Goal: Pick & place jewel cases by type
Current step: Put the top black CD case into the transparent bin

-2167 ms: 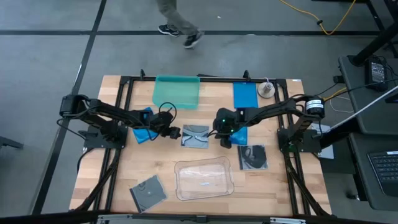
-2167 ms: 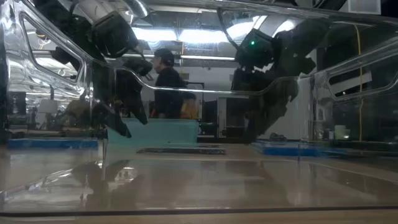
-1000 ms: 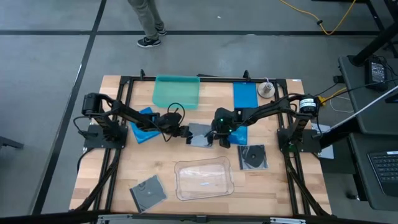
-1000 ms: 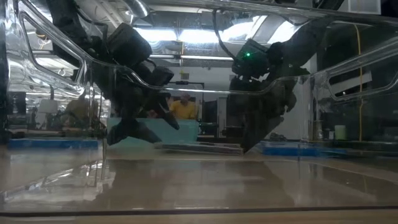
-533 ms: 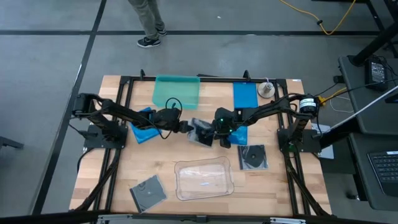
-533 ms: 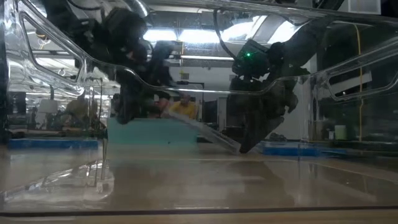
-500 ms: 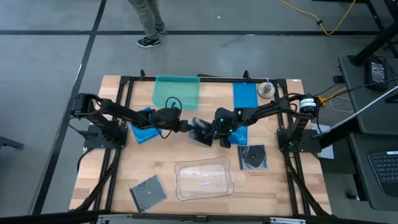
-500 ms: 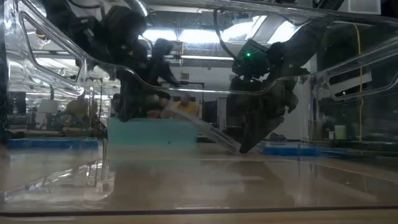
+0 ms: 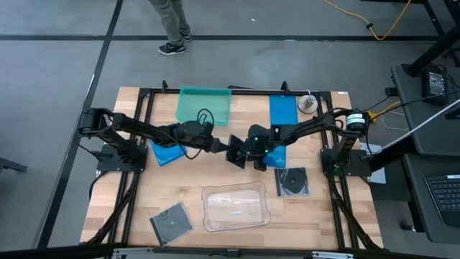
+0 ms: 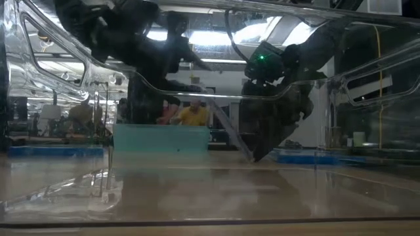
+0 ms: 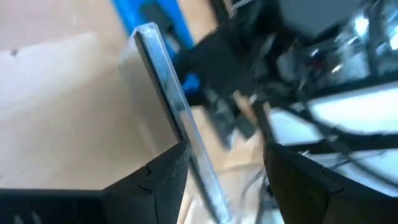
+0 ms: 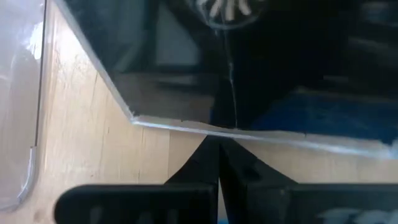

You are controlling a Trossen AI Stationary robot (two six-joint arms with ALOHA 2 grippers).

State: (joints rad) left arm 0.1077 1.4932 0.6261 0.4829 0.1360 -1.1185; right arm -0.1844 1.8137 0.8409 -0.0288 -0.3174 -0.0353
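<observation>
Left tool point(image 9: 221, 147) has open fingers around dark CD case point(image 9: 236, 152), tilted steeply on edge just behind clear tray point(image 9: 235, 207). Right tool point(image 9: 251, 155) touches case w/ fingers together.

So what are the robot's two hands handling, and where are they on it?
Both tools are at one dark jewel case with a clear cover, tilted up on edge. The left tool has its open fingers around its raised edge; the right tool touches the opposite edge, down by the table.

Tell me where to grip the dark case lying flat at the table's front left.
Take the dark case by two opposite thin edges, coming straight down from above. It lies flat and skewed on the table, so turn the claw to match its edges; nothing crowds them.
</observation>
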